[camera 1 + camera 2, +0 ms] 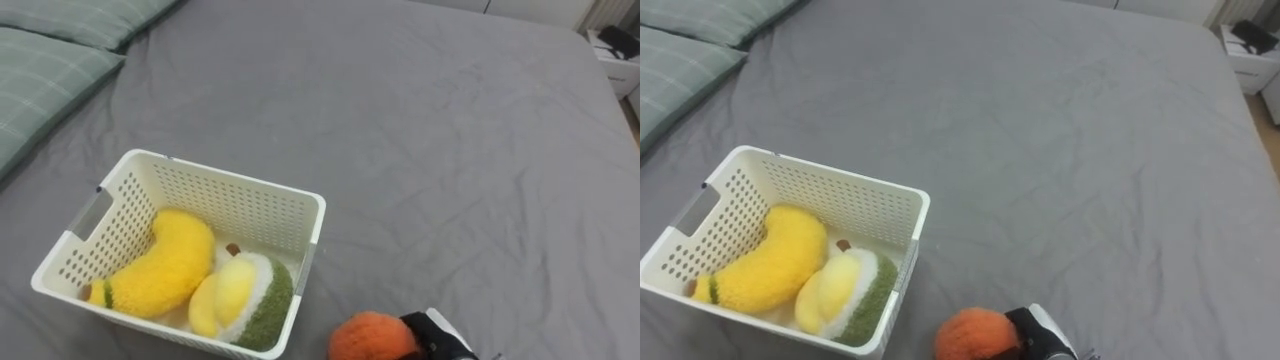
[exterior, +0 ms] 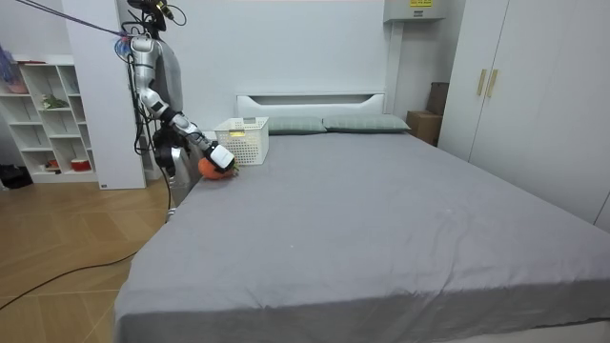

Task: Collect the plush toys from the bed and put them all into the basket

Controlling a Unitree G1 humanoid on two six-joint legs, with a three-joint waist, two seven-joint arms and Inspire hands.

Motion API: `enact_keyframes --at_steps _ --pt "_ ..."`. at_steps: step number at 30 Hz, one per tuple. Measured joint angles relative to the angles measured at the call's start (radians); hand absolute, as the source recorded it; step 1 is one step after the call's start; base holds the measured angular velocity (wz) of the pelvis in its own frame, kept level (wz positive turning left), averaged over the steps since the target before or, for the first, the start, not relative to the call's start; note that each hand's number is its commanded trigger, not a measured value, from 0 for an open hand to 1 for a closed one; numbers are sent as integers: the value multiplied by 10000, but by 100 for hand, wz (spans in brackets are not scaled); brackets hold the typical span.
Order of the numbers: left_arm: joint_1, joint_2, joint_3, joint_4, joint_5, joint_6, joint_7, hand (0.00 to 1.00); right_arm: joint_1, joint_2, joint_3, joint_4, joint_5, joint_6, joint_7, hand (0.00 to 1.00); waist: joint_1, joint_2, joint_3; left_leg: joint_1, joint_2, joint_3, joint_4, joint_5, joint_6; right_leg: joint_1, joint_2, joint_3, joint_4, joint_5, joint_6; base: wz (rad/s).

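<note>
Orange plush toy [image 1: 372,338] sits against the right hand [image 1: 432,335], just off the near corner of the white basket [image 1: 240,205] on the bed [image 1: 450,150]. Whether the hand actually grips it I cannot tell. A weak hold could drop it short of the rim, and a low carry could shove the basket.

bright, even light; the plain grey fabric bedsheet [image 1: 450,150] shows soft, faint shading along its creases toward three o'clock.

open: grey bed [image 1: 450,150] ahead and right | obstacles: basket [image 1: 230,176] left, pillows [image 1: 50,60] far left
</note>
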State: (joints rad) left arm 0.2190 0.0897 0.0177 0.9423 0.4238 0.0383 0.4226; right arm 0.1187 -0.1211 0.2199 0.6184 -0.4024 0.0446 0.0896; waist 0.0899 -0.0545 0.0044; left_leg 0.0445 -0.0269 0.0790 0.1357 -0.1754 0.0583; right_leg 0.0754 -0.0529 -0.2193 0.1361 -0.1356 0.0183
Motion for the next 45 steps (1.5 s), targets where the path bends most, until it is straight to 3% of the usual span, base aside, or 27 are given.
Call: enact_keyframes --at_steps 17,30,35,45 --pt "-6 7 2 -15 3 -31 -12 0 -16 -3 -3 -24 45 -26 -7 100 11 -40 25 0 -4 0 -3 0 1 -4 -2 -44 -3 -2 3 0" --pt "-51 11 172 -191 5 -28 -354 0 -55 -20 -96 -1022 -363 -11 -164 100 -24 -112 19 22 3 8 -1 1 2 12 -11 -42 0 -3 6 0" --pt "-45 10 195 -173 3 8 -444 0 -219 -60 -187 -1499 -392 -1 -222 100 -5 -70 50 184 11 39 -24 1 2 138 -12 35 0 -10 15 -2" --pt "-50 1 428 -212 49 18 -816 0 -544 -85 -945 -2885 -391 0 -410 100 -6 -28 49 219 4 28 15 2 4 173 -19 33 1 -9 15 0"
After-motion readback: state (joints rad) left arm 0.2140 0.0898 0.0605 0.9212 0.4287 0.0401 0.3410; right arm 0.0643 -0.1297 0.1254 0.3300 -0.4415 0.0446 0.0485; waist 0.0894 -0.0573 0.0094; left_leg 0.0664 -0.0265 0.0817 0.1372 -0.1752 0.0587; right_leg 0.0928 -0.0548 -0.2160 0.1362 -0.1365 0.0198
